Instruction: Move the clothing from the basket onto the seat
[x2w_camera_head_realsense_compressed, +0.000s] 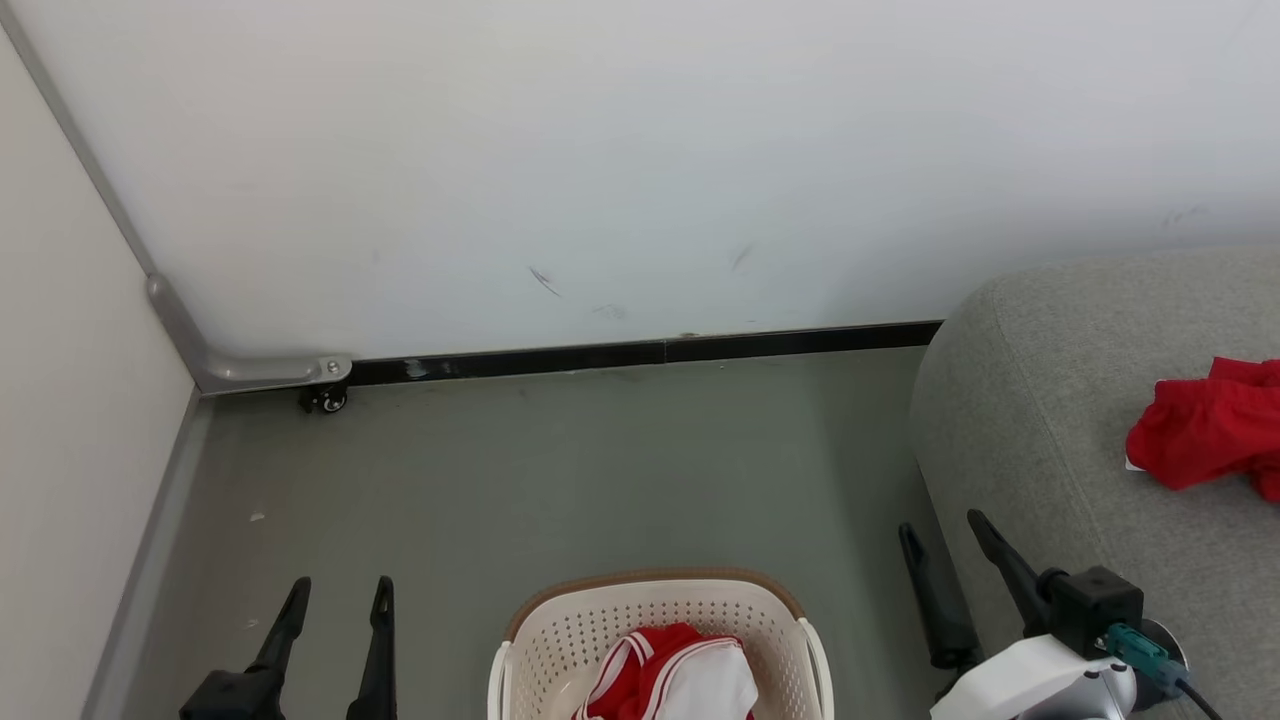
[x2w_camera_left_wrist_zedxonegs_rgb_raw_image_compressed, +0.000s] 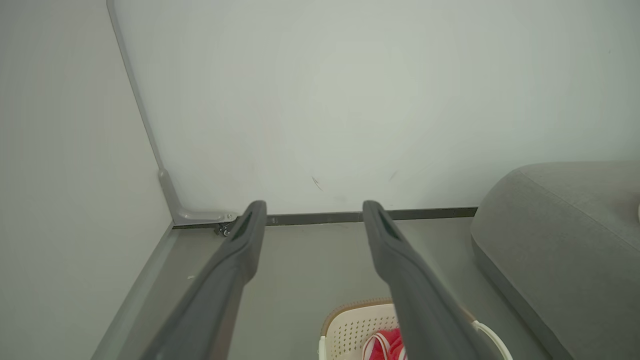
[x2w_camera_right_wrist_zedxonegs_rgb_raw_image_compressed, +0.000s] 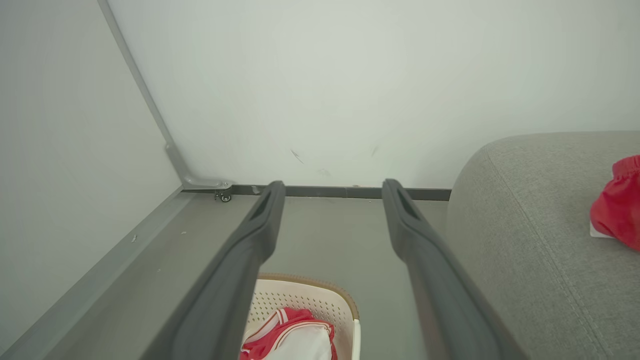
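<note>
We count one basket (x2w_camera_head_realsense_compressed: 650, 581) holding one striped garment (x2w_camera_head_realsense_compressed: 680, 675). Right of the basket, one seat (x2w_camera_head_realsense_compressed: 1050, 420) bears one red garment (x2w_camera_head_realsense_compressed: 1210, 430). Both pairs of jaws are open and empty.

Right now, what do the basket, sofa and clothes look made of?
Basket: likely moulded plastic, cream with a smooth matte finish and rows of small holes. Its brown rim band is of unclear material.
Sofa: grey woven upholstery, matte, with a visible weave, a seam and padded rounded edges.
Clothes: soft thin fabric, probably synthetic sportswear, red with white stripes, creased and slumped.
</note>
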